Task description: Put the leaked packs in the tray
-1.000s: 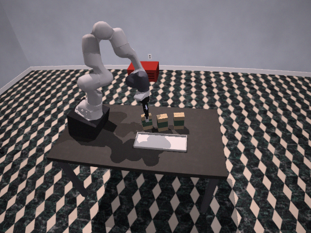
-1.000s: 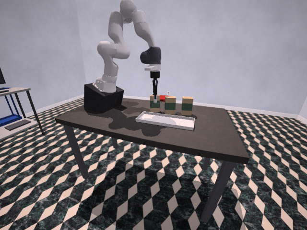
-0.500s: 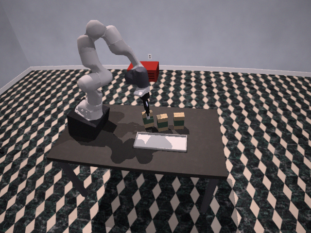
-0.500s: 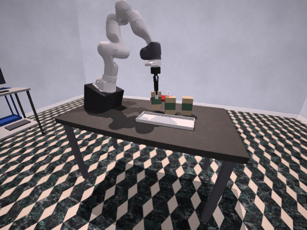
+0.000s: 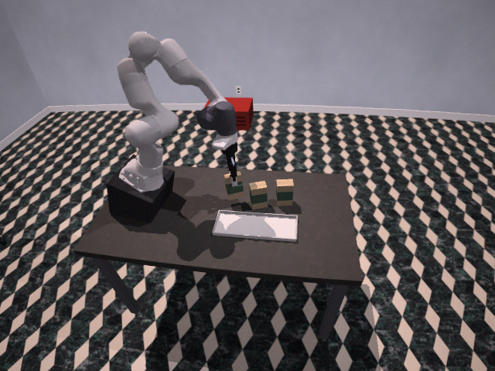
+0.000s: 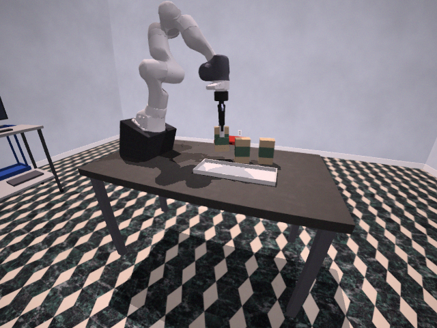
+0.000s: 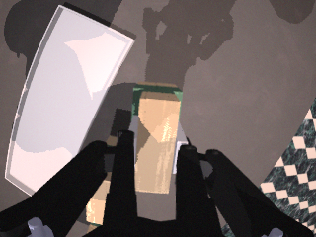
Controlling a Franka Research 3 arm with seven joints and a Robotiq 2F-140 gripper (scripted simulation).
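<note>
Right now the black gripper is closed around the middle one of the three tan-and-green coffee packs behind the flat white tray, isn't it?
Not the middle one. The black gripper is closed on the end tan-and-green coffee pack nearest the robot's black pedestal; the top view shows the middle pack and far pack standing free. All three are behind the flat white tray.

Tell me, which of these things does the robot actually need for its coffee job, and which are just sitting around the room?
Part of the job:
- gripper, shut on the lifted coffee pack
- middle pack
- far pack
- white tray
- table they sit on

Just lying about:
- red crate on the floor
- desk by the wall
</note>
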